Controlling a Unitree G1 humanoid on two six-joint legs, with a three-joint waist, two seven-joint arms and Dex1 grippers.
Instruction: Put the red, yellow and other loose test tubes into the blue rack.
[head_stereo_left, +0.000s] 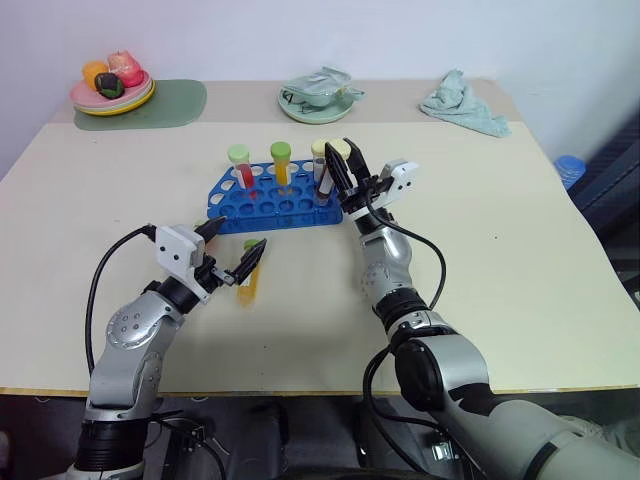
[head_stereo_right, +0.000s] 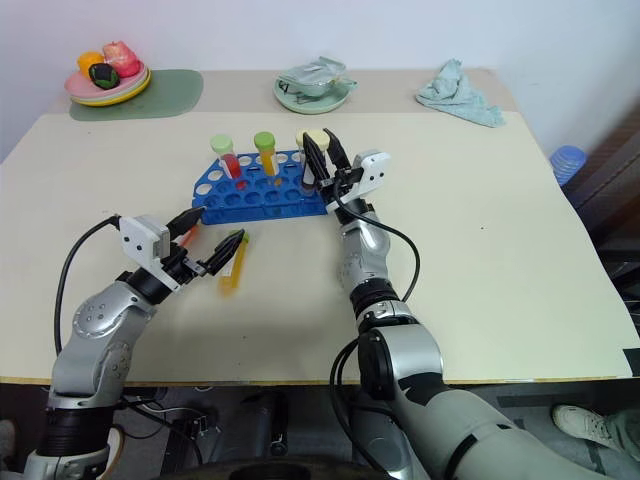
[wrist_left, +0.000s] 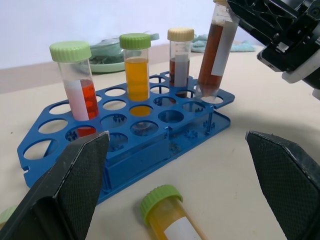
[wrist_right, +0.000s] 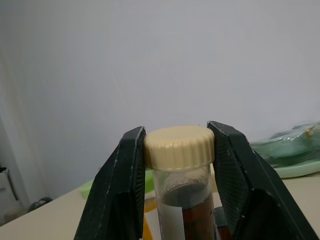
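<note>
Well, the right gripper (wrist_right: 177, 165) was clamped on the brown tube (wrist_left: 214, 55) by its cream cap, tip touching a hole at the blue rack's (wrist_left: 125, 145) right end. It leaned, cap tilted right; straightening it before lowering would seat it best. Nearer, the left gripper (head_stereo_left: 232, 252) stood wide open above a yellow tube (wrist_left: 170, 217) lying flat.

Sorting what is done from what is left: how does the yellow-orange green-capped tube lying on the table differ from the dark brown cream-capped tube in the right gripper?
The yellow-orange green-capped tube lies flat on the table, free between the open left gripper's fingers; the dark brown cream-capped tube stands nearly upright, clamped at its cap by the right gripper. The yellow-orange one is outside the blue rack; the brown one's tip is at a corner hole. Both are clear, white-labelled screw-cap tubes.
</note>
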